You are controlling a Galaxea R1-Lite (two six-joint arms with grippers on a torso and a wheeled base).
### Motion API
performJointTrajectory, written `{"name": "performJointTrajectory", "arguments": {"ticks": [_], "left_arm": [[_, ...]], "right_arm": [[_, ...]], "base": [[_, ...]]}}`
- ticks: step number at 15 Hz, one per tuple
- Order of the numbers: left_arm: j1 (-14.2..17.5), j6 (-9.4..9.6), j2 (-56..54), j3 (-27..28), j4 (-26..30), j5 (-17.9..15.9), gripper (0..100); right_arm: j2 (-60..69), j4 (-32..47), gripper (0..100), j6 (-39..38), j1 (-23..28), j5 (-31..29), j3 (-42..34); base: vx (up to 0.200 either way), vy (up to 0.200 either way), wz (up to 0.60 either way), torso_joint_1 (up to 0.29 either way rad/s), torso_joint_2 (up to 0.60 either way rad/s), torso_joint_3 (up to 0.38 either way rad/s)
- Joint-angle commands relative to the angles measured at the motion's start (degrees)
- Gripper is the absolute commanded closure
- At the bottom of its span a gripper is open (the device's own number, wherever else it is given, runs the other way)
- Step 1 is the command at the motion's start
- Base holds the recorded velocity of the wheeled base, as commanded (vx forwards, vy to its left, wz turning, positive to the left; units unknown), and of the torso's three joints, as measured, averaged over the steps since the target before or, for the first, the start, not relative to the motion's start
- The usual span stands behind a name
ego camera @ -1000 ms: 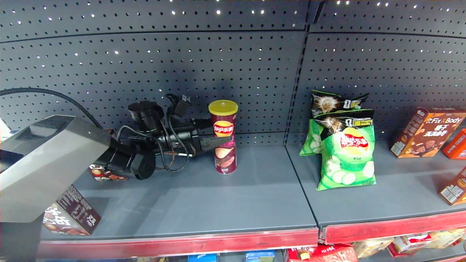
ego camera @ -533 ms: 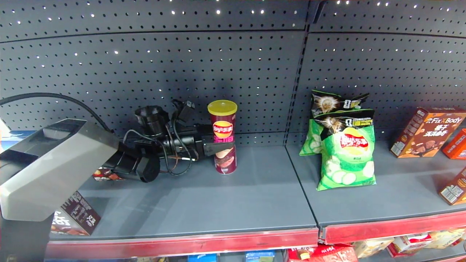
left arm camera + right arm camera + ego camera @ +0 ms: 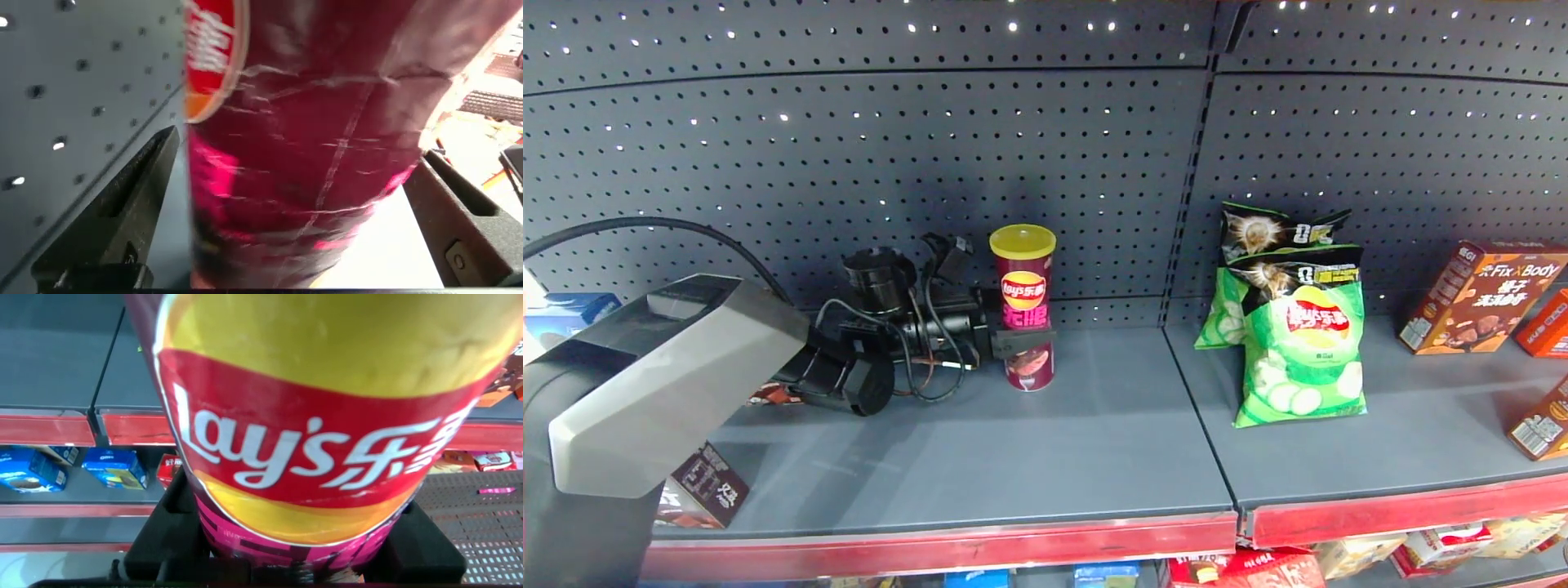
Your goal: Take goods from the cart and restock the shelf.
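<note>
Head view shows us the chips can (image 3: pixel 1023 273) upright on the shelf (image 3: pixel 980 441), long axis vertical, standing between the released jaws of our left gripper (image 3: pixel 1036 328), which sits to its left; our right gripper (image 3: pixel 294 555) clamps a second can (image 3: pixel 310 416).

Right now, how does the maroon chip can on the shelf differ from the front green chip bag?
The chip can is a rigid maroon cylinder with a yellow lid; the green bag is a soft pouch. The chip can stands upright alone; the green bag leans on a second bag. The open left end effector straddles the chip can; none is near the green bag. Both sit on the same shelf.
</note>
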State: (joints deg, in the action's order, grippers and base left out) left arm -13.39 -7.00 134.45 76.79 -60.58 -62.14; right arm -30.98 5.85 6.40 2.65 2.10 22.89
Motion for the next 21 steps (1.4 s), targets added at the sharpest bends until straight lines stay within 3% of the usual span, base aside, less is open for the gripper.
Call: {"name": "performJointTrajectory", "arguments": {"ticks": [1,10,20,21], "left_arm": [[-0.24,-0.03,-0.24,0.03,0.02,0.0,0],[0.11,0.14,-5.78,-8.32,-2.79,0.88,0],[0.64,0.14,-5.87,-8.76,-2.71,1.14,0],[0.47,0.14,-5.95,-8.76,-2.71,2.28,0]], "right_arm": [[-0.05,0.04,100,0.02,-0.01,0.01,-0.04],[0.04,0.13,100,0.02,0.08,0.01,0.13],[-0.05,0.13,100,0.02,0.08,0.01,0.05],[-0.05,0.13,100,0.02,0.08,0.01,0.05]], "base": [[0.0,0.0,0.0,0.0,0.0,0.0],[0.0,0.0,0.0,0.0,0.0,0.0],[0.0,0.0,0.0,0.0,0.0,0.0],[0.0,0.0,0.0,0.0,0.0,0.0]]}}
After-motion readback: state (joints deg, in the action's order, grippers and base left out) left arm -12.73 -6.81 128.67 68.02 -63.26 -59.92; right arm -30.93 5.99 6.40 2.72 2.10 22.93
